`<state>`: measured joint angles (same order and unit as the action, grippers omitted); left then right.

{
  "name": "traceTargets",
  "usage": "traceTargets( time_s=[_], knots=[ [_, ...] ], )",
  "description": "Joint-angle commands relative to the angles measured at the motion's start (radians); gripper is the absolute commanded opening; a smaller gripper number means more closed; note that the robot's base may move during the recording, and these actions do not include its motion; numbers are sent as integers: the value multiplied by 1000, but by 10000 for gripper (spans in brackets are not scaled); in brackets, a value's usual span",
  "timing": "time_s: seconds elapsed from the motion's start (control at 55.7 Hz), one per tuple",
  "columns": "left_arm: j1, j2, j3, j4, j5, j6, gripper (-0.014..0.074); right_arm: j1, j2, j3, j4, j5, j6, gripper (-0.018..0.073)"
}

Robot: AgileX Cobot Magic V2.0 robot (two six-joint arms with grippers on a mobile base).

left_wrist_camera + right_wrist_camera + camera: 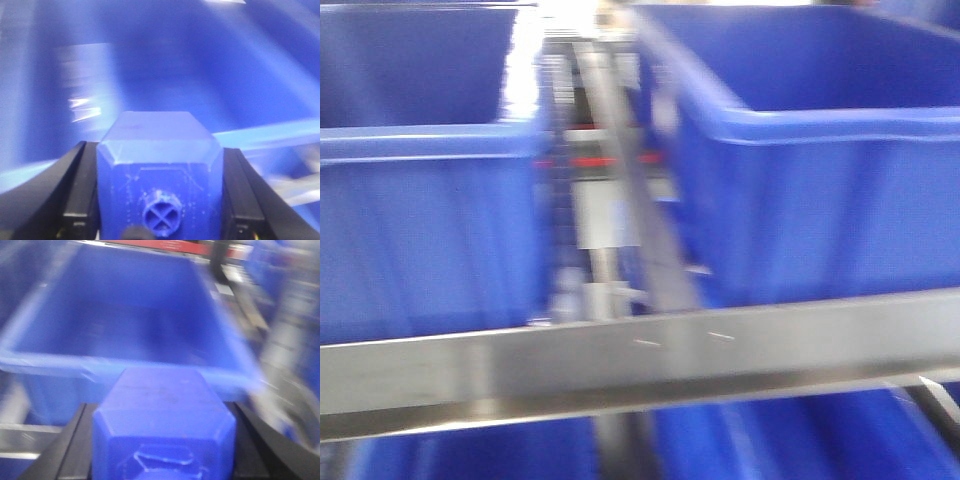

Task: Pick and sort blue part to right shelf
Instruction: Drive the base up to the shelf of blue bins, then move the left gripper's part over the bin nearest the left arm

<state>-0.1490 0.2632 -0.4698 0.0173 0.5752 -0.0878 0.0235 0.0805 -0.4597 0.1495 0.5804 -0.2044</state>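
Jaws of the left gripper (160, 192) are closed on the blue part (160, 150): matte plastic, sloped shoulders, round knob (161, 215) with a moulded cross at 6 o'clock, black fingers (80, 190) at 9 and 3. Right gripper (162, 442) is likewise clamped on a second blue block (162, 405), faceted, its cap cut off by the frame. A deep, thick-rimmed blue bin (125, 365) sits at its 12 o'clock. Front view, blurred: right shelf (640, 360), brushed-steel beam at 6 o'clock, white roller rail (560, 140) at 12.

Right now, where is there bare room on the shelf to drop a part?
The deep blue bin ahead of the right gripper has a bare floor inside its rim. The gap between the left bin and right bin is narrow, crowded with roller rails.
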Motion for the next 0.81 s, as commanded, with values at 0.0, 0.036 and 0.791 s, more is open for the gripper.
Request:
traceTargets(
  time_s=[0.0,0.036,0.791],
  knots=[
    [-1,9,-31,-2,-87,-3,321,-3,16,-26,7,-91,-6,249],
    [-1,9,-31,-2,-87,-3,321,-3,16,-26,7,-91,-6,249],
    [-1,9,-31,-2,-87,-3,321,-3,16,-26,7,-91,-6,249]
  ],
)
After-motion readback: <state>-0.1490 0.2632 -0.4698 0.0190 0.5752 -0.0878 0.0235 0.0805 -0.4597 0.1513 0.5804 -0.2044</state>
